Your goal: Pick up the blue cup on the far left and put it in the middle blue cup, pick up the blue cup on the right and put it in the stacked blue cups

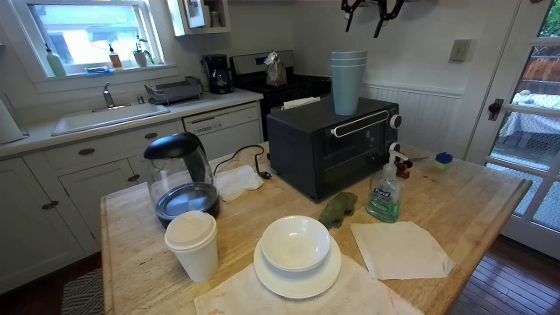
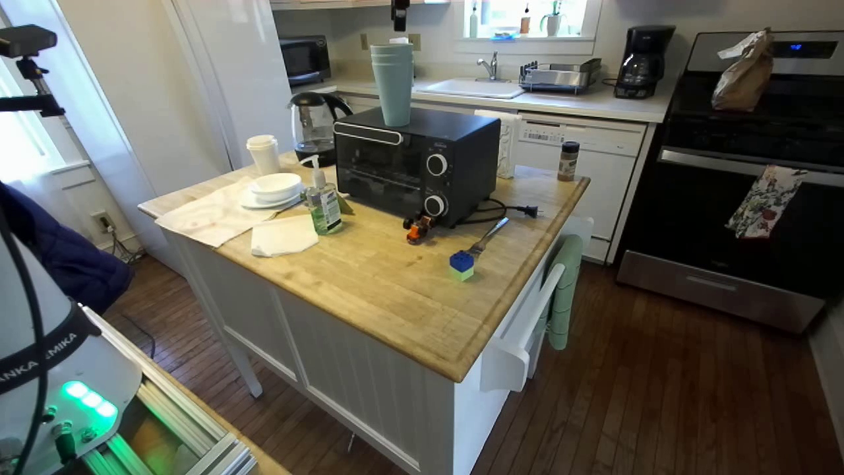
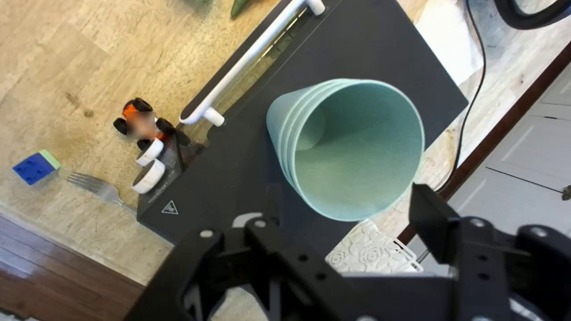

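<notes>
The stacked blue cups stand upright as one nested column on top of the black toaster oven. They also show in an exterior view. In the wrist view the stack is seen from above, with three layered rims and an empty inside. No separate blue cup shows. My gripper is above the stack, apart from it, with fingers spread and nothing between them. An exterior view shows only part of the gripper at the top edge. In the wrist view the gripper is open, its left fingertip dark against the oven.
On the wooden table stand a glass kettle, a lidded white cup, a white bowl on plates, a sanitizer bottle and a green figure. A toy car, a block and a fork lie beside the oven.
</notes>
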{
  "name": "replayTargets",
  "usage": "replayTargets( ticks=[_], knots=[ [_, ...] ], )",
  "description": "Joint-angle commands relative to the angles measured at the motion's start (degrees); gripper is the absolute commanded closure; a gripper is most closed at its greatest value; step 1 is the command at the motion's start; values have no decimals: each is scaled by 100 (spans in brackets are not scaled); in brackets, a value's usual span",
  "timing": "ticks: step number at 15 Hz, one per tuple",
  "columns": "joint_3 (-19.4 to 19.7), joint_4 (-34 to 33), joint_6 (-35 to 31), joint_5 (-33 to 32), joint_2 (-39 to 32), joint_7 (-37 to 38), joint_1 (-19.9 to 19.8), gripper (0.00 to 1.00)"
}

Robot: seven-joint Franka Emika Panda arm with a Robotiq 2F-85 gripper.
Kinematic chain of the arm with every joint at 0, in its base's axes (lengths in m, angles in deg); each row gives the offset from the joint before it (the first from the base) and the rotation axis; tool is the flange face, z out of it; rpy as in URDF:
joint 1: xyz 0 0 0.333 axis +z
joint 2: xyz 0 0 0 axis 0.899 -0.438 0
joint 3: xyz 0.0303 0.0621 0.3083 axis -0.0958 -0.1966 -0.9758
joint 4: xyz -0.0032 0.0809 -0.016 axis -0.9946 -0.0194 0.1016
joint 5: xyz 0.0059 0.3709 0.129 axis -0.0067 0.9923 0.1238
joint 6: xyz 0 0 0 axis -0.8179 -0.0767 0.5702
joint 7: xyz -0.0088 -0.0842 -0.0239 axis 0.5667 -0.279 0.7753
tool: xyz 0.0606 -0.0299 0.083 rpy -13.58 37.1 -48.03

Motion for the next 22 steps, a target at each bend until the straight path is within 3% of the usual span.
replayTargets(
  ticks=[1,10,22],
  knots=[
    [-86,294,-424,-29,324,-760,21,0],
    [-91,692,-493,-487,976,-2708,23,0],
    [-72,1319,-528,-422,1634,-3338,-12,0]
  ],
)
